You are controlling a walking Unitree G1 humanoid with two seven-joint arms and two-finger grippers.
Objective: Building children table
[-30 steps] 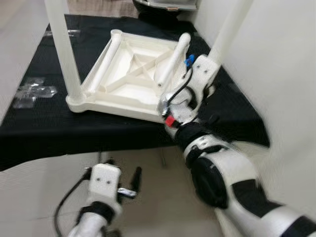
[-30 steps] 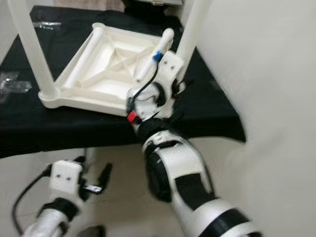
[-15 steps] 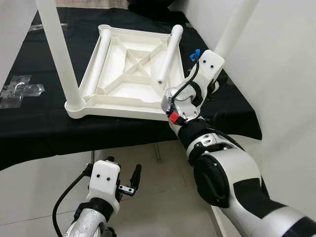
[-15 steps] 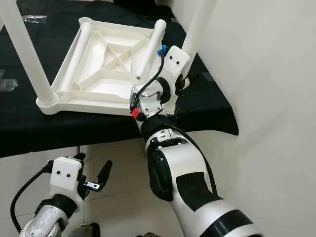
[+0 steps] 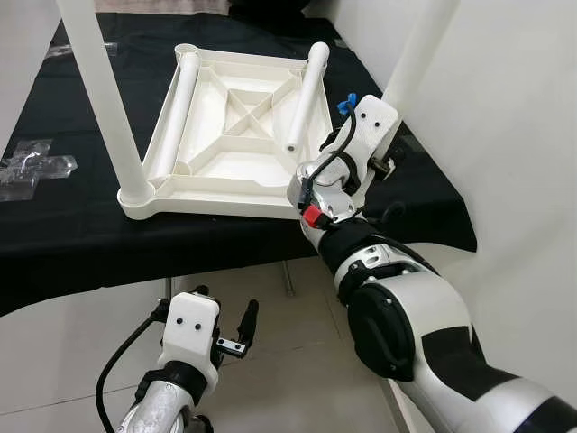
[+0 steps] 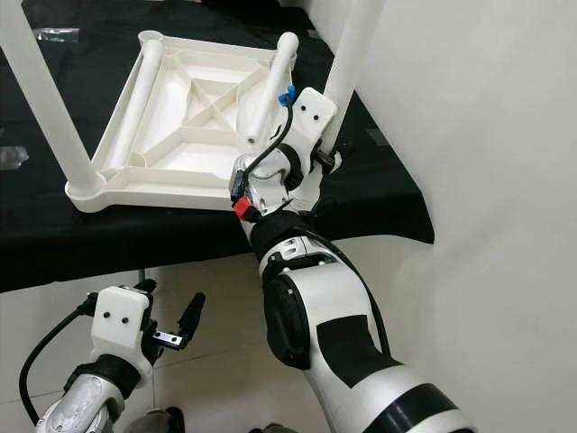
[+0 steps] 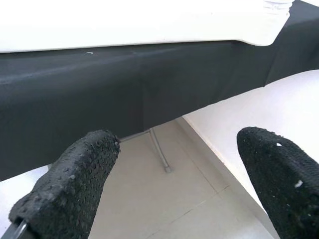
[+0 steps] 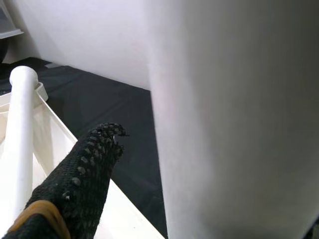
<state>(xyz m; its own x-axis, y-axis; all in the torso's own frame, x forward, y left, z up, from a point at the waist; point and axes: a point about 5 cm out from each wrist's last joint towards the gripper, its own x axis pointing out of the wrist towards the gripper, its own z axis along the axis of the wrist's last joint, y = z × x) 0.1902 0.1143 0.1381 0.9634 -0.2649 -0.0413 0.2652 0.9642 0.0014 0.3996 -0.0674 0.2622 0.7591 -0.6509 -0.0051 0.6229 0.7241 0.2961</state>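
The right gripper [image 6: 332, 155] is up at the near right corner of the top [image 5: 236, 135], partway up the upright leg [image 5: 416, 56] standing there. In the right wrist view that leg [image 8: 234, 119] looms large and very close, with 1 black finger [image 8: 82, 174] just beside it; whether the fingers are clamped on the leg or only set around it cannot be told. The silver right arm [image 5: 406, 316] reaches up from the lower right over the edge of the black cloth [image 5: 72, 225].

The left gripper [image 5: 225, 327] hangs low in front of the cloth's edge, over the pale floor [image 5: 54, 361], its 2 fingers [image 7: 75, 184] spread wide apart with nothing between them. In the left wrist view the cloth [image 7: 99, 84] hangs just ahead, with the white edge of the top [image 7: 124, 22] above it.

The top lies upside down on the cloth, its ribbed underside with crossed braces facing up. 2 legs stand upright from it: the one by the right gripper and another [image 5: 101, 99] at the near left corner. 2 more lie loose inside the frame, 1 [image 5: 177, 108] along the left side and 1 [image 5: 305, 95] toward the right. Strips of clear tape are stuck on the cloth to the left, well apart from the top.
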